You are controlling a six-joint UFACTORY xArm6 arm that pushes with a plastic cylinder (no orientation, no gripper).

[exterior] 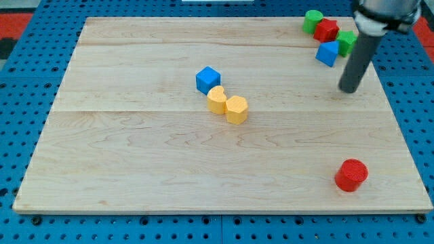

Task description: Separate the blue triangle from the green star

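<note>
The blue triangle (327, 53) lies near the view's top right of the wooden board. The green star (347, 42) touches it on its upper right, partly hidden behind my rod. A red block (327, 30) and a round green block (312, 20) sit just above them in the same cluster. My tip (350, 89) rests on the board just below and to the right of the blue triangle, a short gap away from it.
A blue cube (207, 79) sits near the board's middle, with two yellow blocks (217, 99) (237, 109) touching each other just below it. A red cylinder (351, 175) stands at the view's bottom right. The board's right edge (400, 122) is close to my tip.
</note>
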